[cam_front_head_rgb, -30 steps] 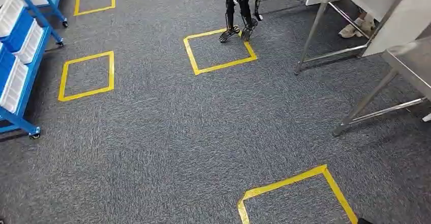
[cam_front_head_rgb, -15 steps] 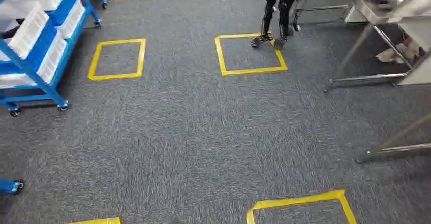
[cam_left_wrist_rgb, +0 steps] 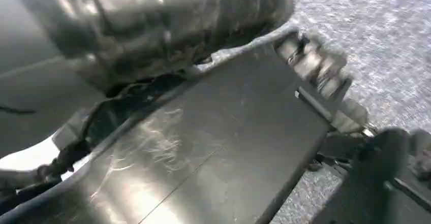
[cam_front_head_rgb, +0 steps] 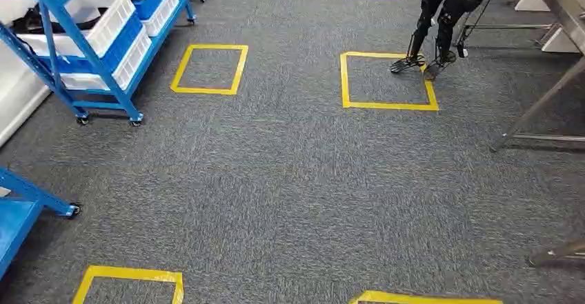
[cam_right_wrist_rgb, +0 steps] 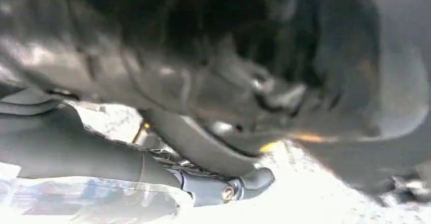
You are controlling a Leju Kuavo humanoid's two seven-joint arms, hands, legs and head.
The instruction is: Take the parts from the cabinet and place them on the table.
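Grey carpet (cam_front_head_rgb: 276, 180) with yellow taped squares (cam_front_head_rgb: 209, 69) lies ahead; the blue wheeled cabinet of white part bins (cam_front_head_rgb: 103, 32) stands far left. I cannot tell either hand's state, so I should square up to the cabinet before reaching.

On my wrist feeds I'm seeing glossy dark body panels (cam_left_wrist_rgb: 213, 153) showing scuffs, a silver bolted fitting (cam_left_wrist_rgb: 315, 71), and what may be a grey ribbed cover (cam_right_wrist_rgb: 167, 46), though blur is smearing it.
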